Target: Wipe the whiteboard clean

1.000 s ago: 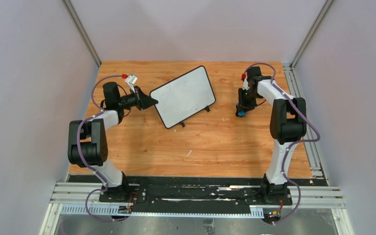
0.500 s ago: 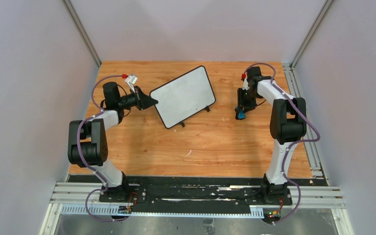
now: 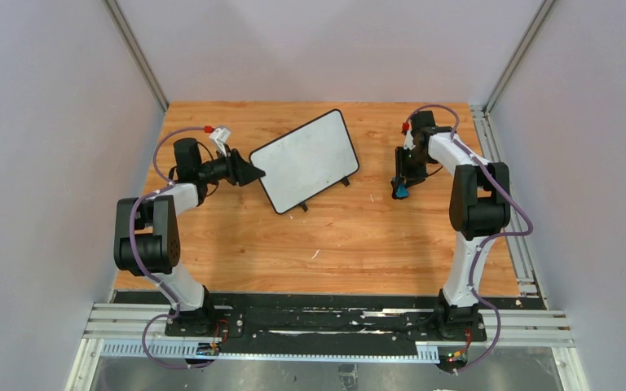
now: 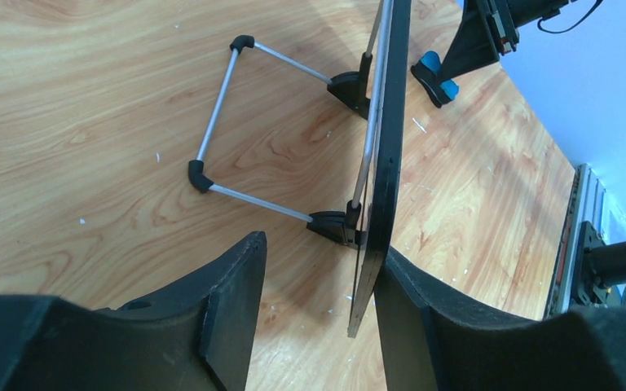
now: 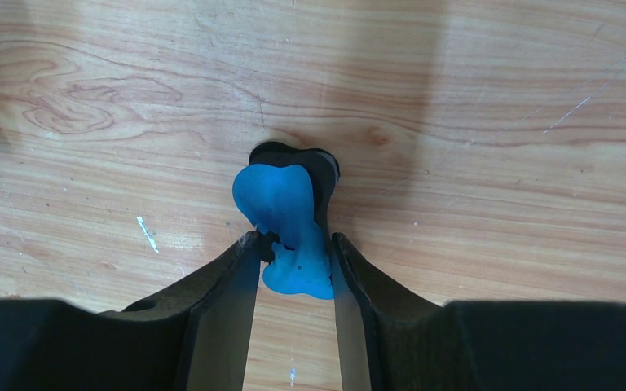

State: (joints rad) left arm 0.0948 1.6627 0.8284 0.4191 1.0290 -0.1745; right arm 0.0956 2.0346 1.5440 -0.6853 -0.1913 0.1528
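Note:
The whiteboard (image 3: 306, 159) stands tilted on its two black feet at the back middle of the wooden table, its face blank white. My left gripper (image 3: 253, 173) is open at the board's left corner. In the left wrist view the board's black edge (image 4: 391, 122) sits between the jaws (image 4: 319, 252), against the right finger, with a gap to the left finger. My right gripper (image 3: 399, 187) is shut on the blue-and-black eraser (image 5: 277, 195), low over the table to the right of the board. The eraser also shows in the left wrist view (image 4: 438, 69).
A wire stand (image 4: 220, 106) props the board from behind and lies on the table (image 3: 334, 244). Grey walls close in the left, right and back. An aluminium rail (image 3: 509, 204) runs along the table's right edge.
My left wrist has shifted slightly at the board's corner and its jaws look wider. The board and the right arm with the eraser have stayed almost still.

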